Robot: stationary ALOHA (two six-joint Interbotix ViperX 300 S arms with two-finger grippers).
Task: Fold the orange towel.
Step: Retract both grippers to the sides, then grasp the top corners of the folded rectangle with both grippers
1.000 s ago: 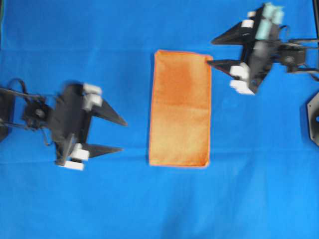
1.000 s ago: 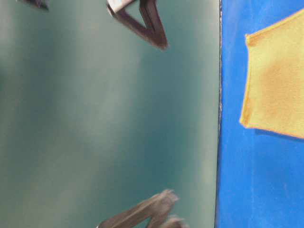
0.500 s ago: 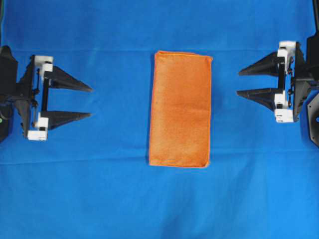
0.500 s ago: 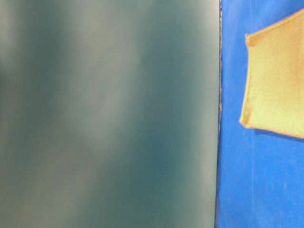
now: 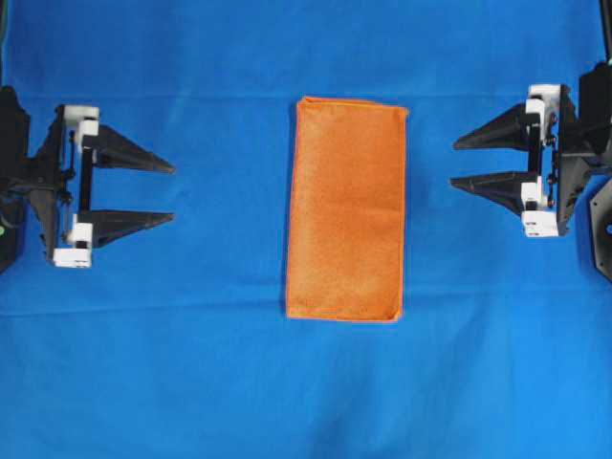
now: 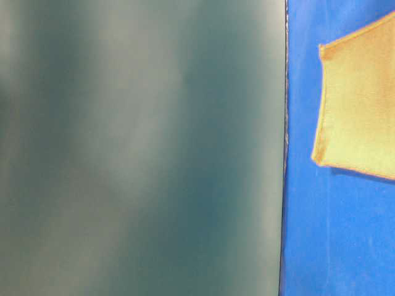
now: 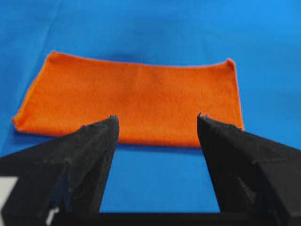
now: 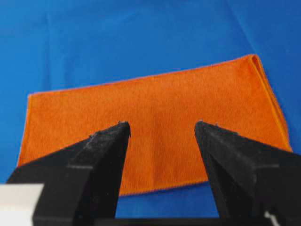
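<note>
The orange towel [image 5: 346, 208] lies flat in the middle of the blue cloth as a tall unfolded rectangle. My left gripper [image 5: 174, 192] is far to its left, open and empty, fingers pointing at the towel. On the far right my right gripper [image 5: 452, 162] is also open and empty, aimed at the towel. Both wrist views show the towel [image 7: 136, 101] [image 8: 155, 122] beyond spread fingers, untouched. The table-level view catches only a corner of the towel [image 6: 361, 105].
A blue cloth [image 5: 191, 363] covers the whole table. A dark robot base [image 5: 602, 229] sits at the right edge. A blurred grey-green surface [image 6: 142, 148] fills most of the table-level view.
Both arms have drawn back from beside the towel to the far left and right edges and levelled out. Since half a second ago they barely moved. The towel lies unchanged.
</note>
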